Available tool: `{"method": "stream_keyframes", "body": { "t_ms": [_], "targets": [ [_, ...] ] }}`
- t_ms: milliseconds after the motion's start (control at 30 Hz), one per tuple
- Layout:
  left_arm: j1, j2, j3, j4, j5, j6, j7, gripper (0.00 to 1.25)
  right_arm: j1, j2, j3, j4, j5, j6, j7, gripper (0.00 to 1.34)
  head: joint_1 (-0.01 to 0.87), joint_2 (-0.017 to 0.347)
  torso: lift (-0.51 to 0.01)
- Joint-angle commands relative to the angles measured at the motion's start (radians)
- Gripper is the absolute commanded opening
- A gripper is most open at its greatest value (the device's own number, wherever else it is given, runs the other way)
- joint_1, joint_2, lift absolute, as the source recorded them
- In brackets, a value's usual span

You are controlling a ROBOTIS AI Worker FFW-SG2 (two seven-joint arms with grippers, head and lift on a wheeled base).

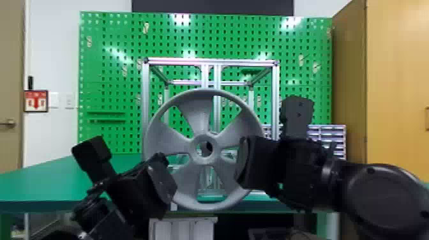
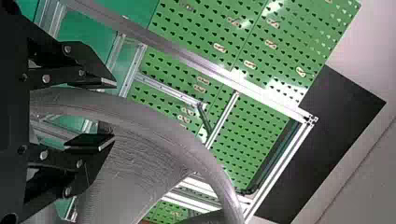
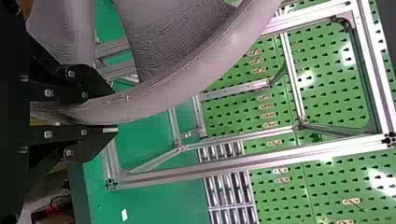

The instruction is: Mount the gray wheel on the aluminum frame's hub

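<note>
Gray wheel (image 1: 198, 116) stands upright, its rim pinched by the right gripper (image 1: 245, 163) and between the left gripper's (image 1: 166, 182) spread fingers, partly blocking the aluminum frame (image 1: 146, 95) before a green pegboard (image 1: 110, 79).

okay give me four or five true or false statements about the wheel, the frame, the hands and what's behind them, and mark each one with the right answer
1. The wheel lies flat on the table. False: it is upright, in front of the aluminum frame.
2. The right hand has its fingers closed on the wheel's rim. True.
3. The pegboard behind the frame is green. True.
4. The small drawers are on the robot's left. False: they are on its right.
5. The wheel is a solid disc. False: it has spokes with openings between them.
</note>
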Motion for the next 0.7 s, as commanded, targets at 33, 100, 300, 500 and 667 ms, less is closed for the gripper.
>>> {"method": "stream_keyframes", "body": {
  "t_ms": [33, 100, 300, 500, 667],
  "targets": [
    [-0.006, -0.003, -0.005, 0.013, -0.011, -0.009, -0.006, 0.48, -0.006, 0.001, 0.002, 0.014, 0.047, -0.013, 0.040, 0.17, -0.005, 0.006, -0.499],
    [-0.011, -0.004, -0.008, 0.019, -0.014, -0.015, -0.009, 0.48, -0.011, 0.001, 0.000, 0.019, 0.053, -0.015, 0.046, 0.17, -0.005, 0.006, -0.499],
    [-0.014, -0.004, -0.005, 0.024, -0.028, -0.017, -0.011, 0.48, -0.018, 0.001, -0.003, 0.025, 0.067, -0.015, 0.054, 0.17, -0.005, 0.006, -0.499],
    [-0.020, -0.004, 0.000, 0.035, -0.035, -0.018, -0.011, 0.48, -0.021, 0.001, -0.006, 0.037, 0.070, -0.019, 0.057, 0.17, -0.005, 0.006, -0.499],
    [-0.029, -0.004, -0.005, 0.052, -0.040, -0.026, -0.011, 0.49, -0.024, 0.001, -0.007, 0.050, 0.087, -0.028, 0.091, 0.17, -0.005, 0.006, -0.499]
  ]
}}
